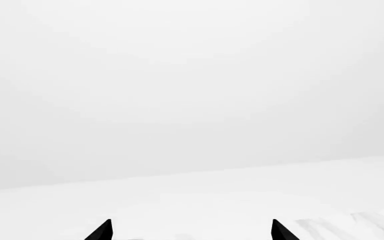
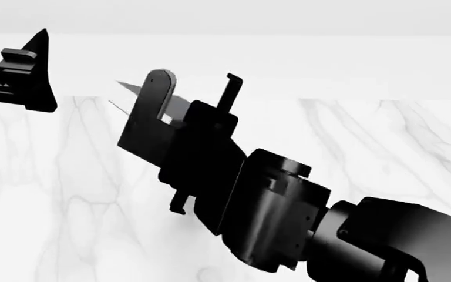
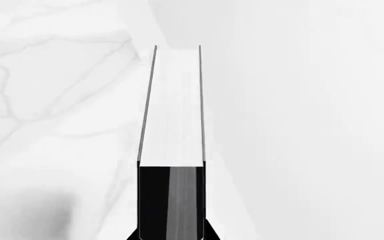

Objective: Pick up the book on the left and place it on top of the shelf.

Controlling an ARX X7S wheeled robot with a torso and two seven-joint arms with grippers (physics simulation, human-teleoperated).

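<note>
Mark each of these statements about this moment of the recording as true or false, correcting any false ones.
1. The right gripper is clamped on the book. True.
2. The book lies flat on the marble table. False: it is held up off the table, in the gripper.
3. The left gripper holds a second book. False: nothing shows between its fingertips, which stand apart.
4. The shelf stands in plain sight in the head view. False: no shelf shows in any view.
5. The right wrist view shows the book's white page edge between black covers. True.
</note>
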